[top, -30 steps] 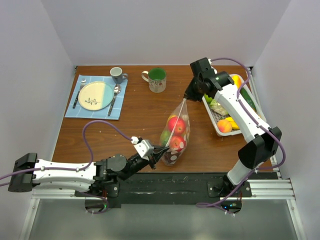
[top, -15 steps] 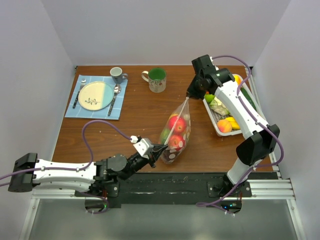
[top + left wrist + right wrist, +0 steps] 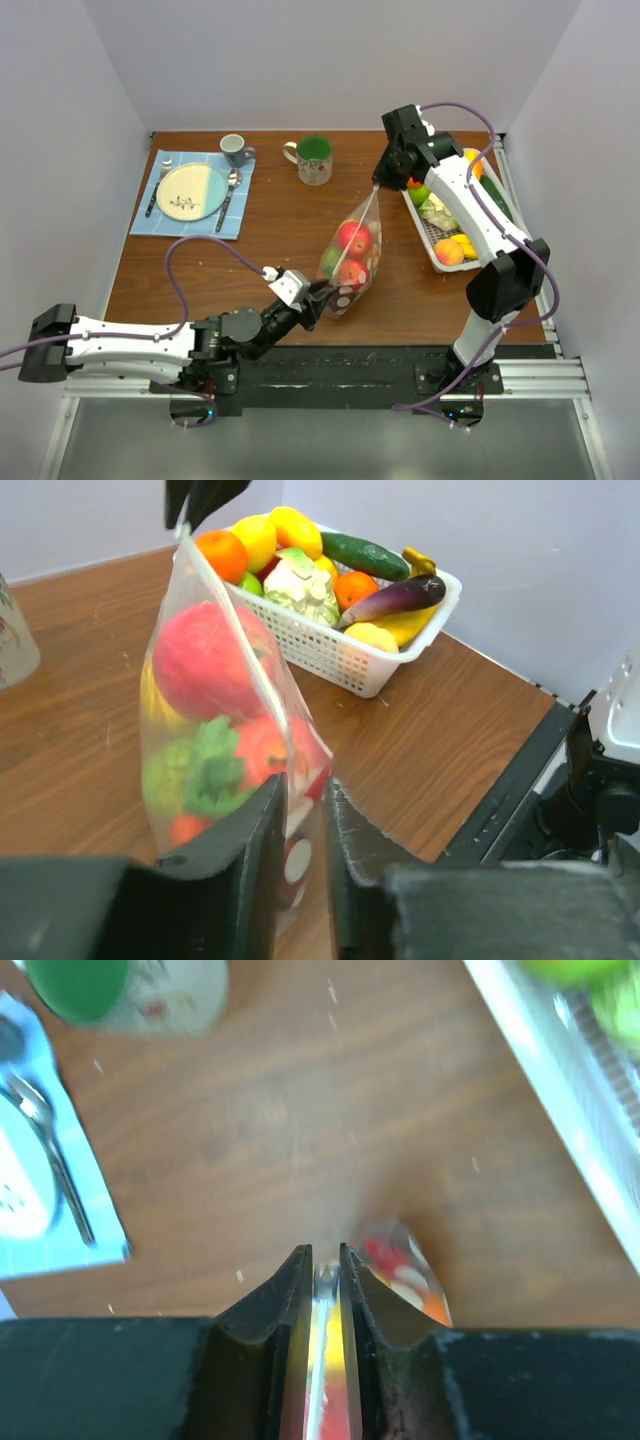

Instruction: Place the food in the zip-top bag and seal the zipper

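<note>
Clear dotted zip-top bag bulges with glossy food, top pinched by right tool, left tool slightly spread.

Evenly, softly lit from overhead in the top view, with only faint shadows on the brown bench and no harsh glare, crisp from edge to edge. Bright from the left wrist too, with glossy highlights on the toy fruit inside the zip-top bag and in the white basket, yet dark and soft-focused on the near left claw. Blurred almost everywhere from the right wrist: smeared green mug, fuzzy basket rim, bag contents out of focus between the black fingers of the right claw.
</note>
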